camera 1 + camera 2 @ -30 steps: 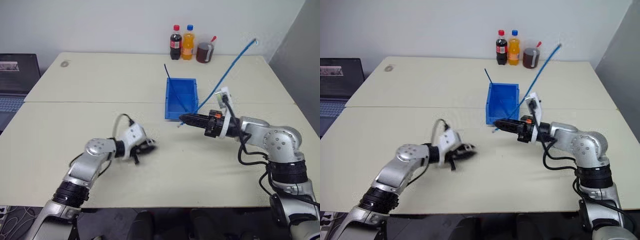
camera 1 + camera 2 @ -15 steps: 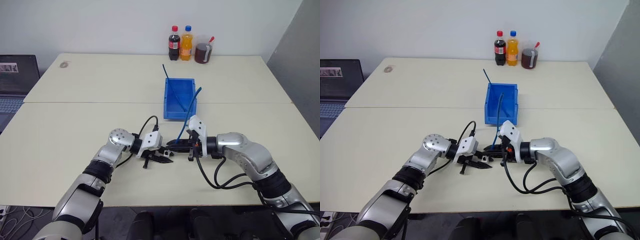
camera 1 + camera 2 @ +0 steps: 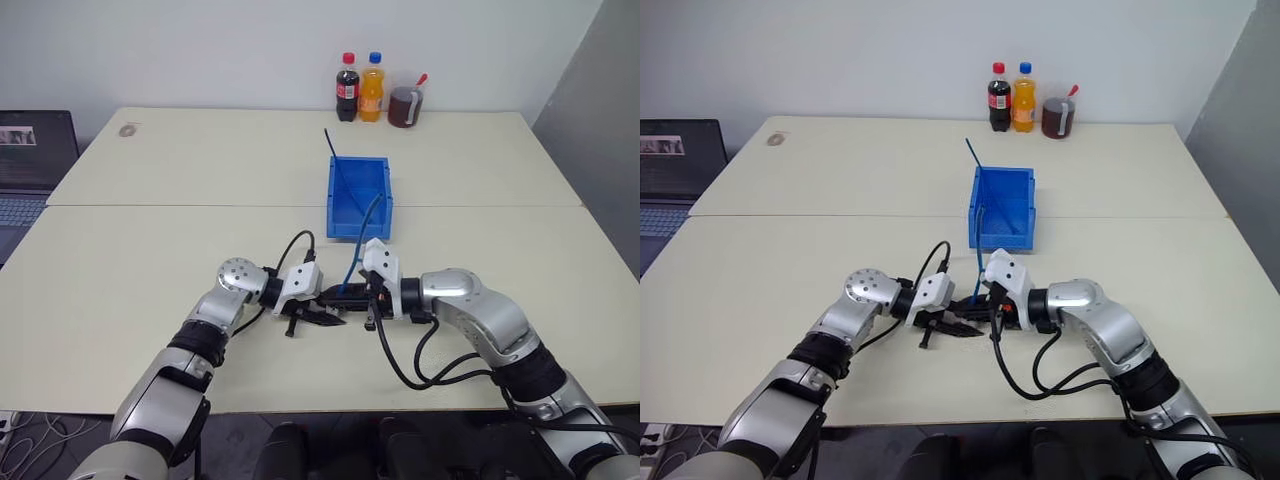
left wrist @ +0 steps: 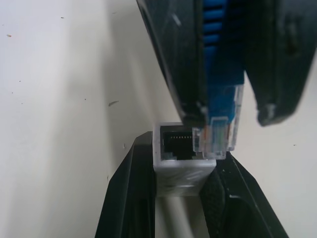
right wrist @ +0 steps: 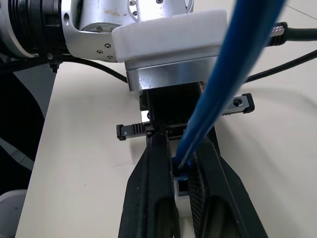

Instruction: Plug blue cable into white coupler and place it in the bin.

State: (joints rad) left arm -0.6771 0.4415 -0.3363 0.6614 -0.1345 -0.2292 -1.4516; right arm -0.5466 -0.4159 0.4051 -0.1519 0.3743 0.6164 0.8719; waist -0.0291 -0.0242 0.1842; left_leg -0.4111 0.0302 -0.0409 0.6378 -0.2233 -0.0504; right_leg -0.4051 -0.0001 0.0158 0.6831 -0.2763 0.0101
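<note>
Now blue cable plug beside white coupler.

Both arms drawn in from apart, right gripper lower and nearer — its blue cable plug now beside the white coupler in the left gripper.

Both eye views look down and forward from head height over the whole bench. Each wrist view sits very close behind its own jaws, facing the other's, sharing that meeting spot.
</note>
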